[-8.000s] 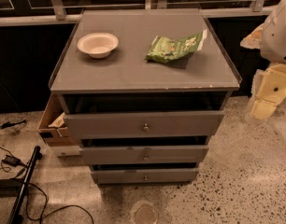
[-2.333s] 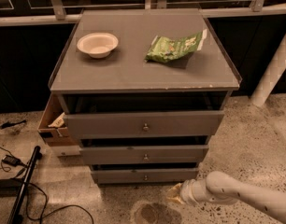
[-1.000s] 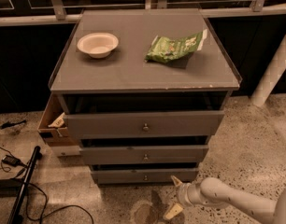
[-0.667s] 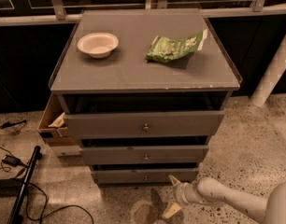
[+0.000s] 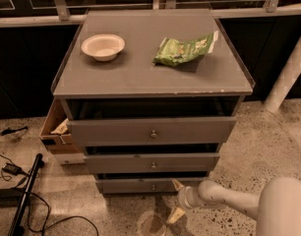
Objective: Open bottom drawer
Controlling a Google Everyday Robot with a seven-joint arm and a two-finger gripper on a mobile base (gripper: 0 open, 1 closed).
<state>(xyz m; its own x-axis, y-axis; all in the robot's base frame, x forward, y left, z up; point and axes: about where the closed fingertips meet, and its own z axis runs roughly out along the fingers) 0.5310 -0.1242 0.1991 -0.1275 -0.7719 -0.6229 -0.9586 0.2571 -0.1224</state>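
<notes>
The bottom drawer is the lowest, slimmest grey front of the grey cabinet, with a small round metal knob at its centre. It stands slightly out, like the two drawers above it. My gripper is low over the floor, just in front of the drawer's right part and a little right of and below the knob. It is open and holds nothing, with one fingertip close to the drawer front and the other lower down. The white arm comes in from the lower right.
A white bowl and a green snack bag lie on the cabinet top. A cardboard box stands against the cabinet's left side. Cables and a black pole lie on the floor at left. A white post stands at right.
The arm has come in from the right and gone down to floor level. Over the last second the gripper moved a little left and up, closer to the bottom drawer front.
</notes>
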